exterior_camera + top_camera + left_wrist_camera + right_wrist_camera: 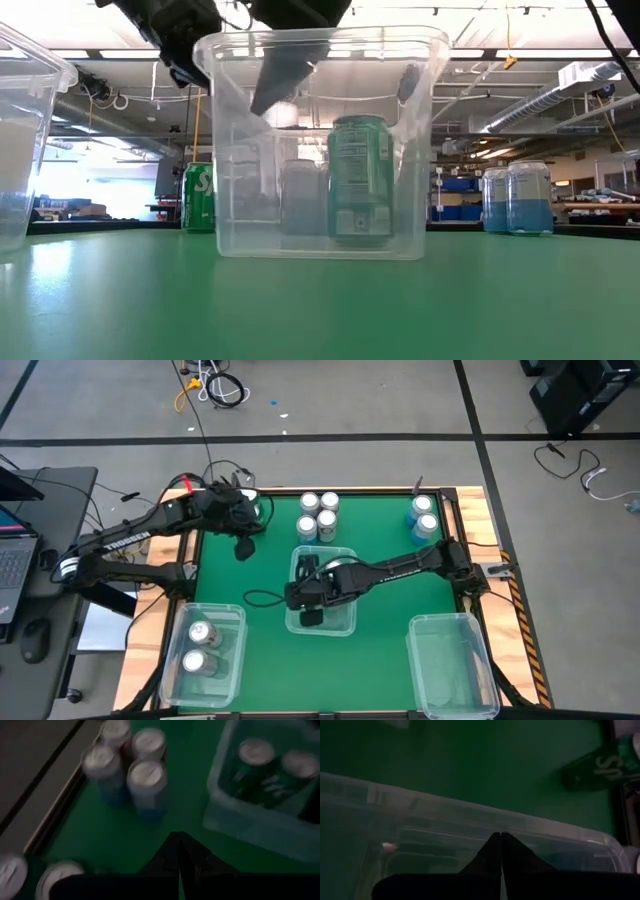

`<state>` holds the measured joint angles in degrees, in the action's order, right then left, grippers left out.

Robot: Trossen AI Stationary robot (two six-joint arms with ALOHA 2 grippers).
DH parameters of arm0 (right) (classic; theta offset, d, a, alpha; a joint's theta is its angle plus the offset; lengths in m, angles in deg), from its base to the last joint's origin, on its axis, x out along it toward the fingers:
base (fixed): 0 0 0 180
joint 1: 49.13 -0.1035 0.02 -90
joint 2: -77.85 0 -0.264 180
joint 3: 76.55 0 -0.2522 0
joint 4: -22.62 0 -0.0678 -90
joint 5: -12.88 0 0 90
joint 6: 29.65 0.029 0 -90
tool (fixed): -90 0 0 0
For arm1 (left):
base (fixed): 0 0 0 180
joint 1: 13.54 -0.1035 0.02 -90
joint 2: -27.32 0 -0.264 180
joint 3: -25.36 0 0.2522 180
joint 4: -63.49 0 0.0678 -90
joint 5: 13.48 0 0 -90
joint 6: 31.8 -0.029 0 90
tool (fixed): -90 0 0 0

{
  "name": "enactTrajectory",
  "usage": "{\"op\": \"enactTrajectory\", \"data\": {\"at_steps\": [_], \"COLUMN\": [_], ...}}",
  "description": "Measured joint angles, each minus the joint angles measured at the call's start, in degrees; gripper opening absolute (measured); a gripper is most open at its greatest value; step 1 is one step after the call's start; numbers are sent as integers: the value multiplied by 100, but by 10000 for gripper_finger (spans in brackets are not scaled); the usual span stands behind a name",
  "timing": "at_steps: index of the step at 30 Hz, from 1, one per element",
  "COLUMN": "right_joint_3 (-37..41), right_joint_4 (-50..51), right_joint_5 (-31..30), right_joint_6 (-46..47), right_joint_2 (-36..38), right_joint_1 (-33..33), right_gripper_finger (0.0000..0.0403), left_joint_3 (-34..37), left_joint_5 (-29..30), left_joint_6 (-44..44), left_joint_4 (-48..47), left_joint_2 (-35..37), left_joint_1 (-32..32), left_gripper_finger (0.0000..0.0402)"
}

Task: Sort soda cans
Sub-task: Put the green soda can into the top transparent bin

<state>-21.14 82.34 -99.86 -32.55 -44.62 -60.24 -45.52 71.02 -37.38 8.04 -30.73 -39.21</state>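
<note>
A clear middle bin (345, 622) holds two green soda cans (265, 770); one shows through its wall (358, 180). My right gripper (300, 600) hangs shut over this bin's left part, above the rim (470, 815), holding nothing. My left gripper (243, 547) is shut and empty above the table's far left. Ahead of it several silver-white cans (318, 515) stand in a cluster (130, 765). Two blue cans (424, 518) stand at the far right. A green can (198, 197) stands at the far left.
A clear bin (232, 670) at the near left holds two silver-white cans (200, 648). Another clear bin (452, 665) stands at the near right. Two more can tops (35, 875) show close to my left gripper. Wooden rails (470, 510) edge the green table.
</note>
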Motion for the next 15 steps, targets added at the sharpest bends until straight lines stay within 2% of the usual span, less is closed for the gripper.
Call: {"op": "enactTrajectory", "data": {"at_steps": [5,11,15], "right_joint_3": [4,-1,36], "right_joint_4": [-428,448,614], "right_joint_5": [8,14,-17], "right_joint_6": [-234,-154,-32], "right_joint_2": [104,329,645], "right_joint_1": [41,52,-2], "right_gripper_finger": [0,0,0], "left_joint_3": [0,-216,-566], "left_joint_5": [-76,-196,-9], "left_joint_6": [96,49,112], "left_joint_4": [-222,-304,-685], "left_joint_2": [-2,-2,1], "left_joint_1": [-285,-284,-296], "left_gripper_finger": [1,1,1]}}
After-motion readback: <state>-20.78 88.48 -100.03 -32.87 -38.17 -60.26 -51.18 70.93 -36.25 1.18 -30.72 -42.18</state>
